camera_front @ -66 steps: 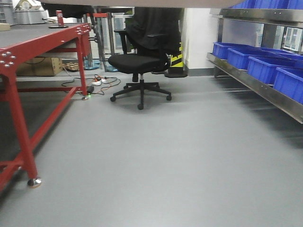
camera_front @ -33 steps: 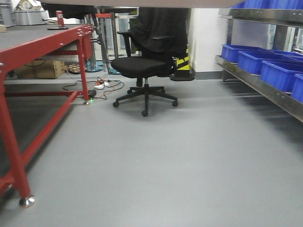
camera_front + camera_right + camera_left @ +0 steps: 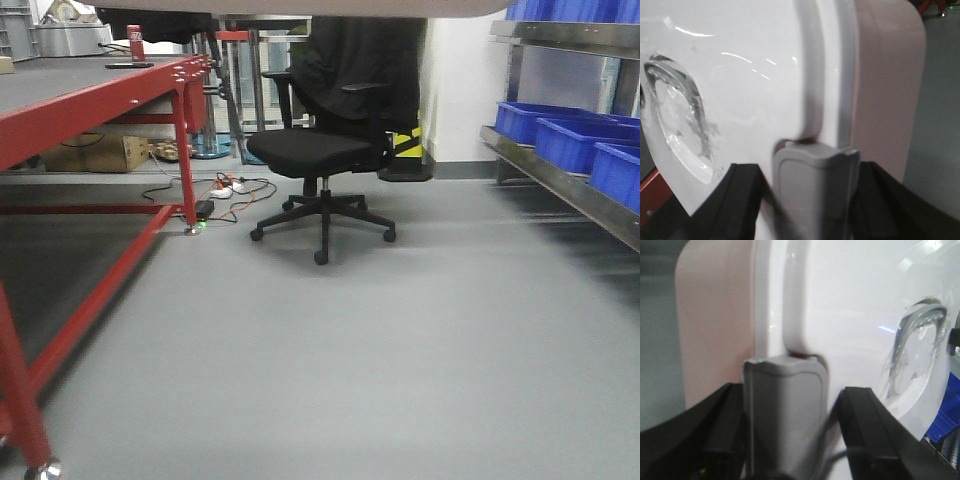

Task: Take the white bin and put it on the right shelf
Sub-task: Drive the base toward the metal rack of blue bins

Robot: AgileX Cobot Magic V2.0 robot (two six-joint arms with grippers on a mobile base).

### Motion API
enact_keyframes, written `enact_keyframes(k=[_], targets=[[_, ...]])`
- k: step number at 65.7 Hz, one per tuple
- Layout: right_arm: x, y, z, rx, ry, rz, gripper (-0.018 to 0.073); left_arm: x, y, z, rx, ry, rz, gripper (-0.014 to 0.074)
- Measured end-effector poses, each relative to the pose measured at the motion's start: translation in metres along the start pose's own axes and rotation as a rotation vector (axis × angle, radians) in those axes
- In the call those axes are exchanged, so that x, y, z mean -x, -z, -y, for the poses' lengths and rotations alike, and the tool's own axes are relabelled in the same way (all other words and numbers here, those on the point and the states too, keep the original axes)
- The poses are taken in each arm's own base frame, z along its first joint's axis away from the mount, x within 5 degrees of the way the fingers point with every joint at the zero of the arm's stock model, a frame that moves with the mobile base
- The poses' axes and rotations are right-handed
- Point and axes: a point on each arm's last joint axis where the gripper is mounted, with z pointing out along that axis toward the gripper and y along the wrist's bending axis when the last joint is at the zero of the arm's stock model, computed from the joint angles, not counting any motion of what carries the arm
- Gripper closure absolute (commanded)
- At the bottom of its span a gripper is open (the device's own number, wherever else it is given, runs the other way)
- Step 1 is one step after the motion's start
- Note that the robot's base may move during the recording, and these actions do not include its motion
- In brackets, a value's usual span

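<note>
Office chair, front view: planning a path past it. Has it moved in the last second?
No. The office chair keeps its place against the striped barrier; the camera moved.

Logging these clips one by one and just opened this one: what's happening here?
The two-arm robot is carrying the white bin between its arms. The left gripper and the right gripper each show a grey finger pressed at the rim of the glossy lid. The front view shows open grey floor, with a red-framed table on the left, a black office chair ahead, and the right shelf holding blue crates. The bin is not yet on that shelf.
</note>
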Motion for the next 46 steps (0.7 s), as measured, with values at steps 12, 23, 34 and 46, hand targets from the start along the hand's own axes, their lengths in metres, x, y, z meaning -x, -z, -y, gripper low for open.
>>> enact_keyframes(k=[12, 23, 34, 46], targets=[[0.0000, 0.0000, 0.0000, 0.000, 0.000, 0.000, 0.0146, 0.0000, 0.0000, 0.0000, 0.000, 0.000, 0.000, 0.0356], [0.0000, 0.0000, 0.0000, 0.000, 0.000, 0.000, 0.0146, 0.0001, 0.0000, -0.0001, 0.001, 0.000, 0.001, 0.0356], [0.0000, 0.0000, 0.0000, 0.000, 0.000, 0.000, 0.0146, 0.0001, 0.0000, -0.0001, 0.001, 0.000, 0.001, 0.0356], [0.0000, 0.0000, 0.0000, 0.000, 0.000, 0.000, 0.0146, 0.0001, 0.0000, -0.0001, 0.001, 0.000, 0.001, 0.0356]])
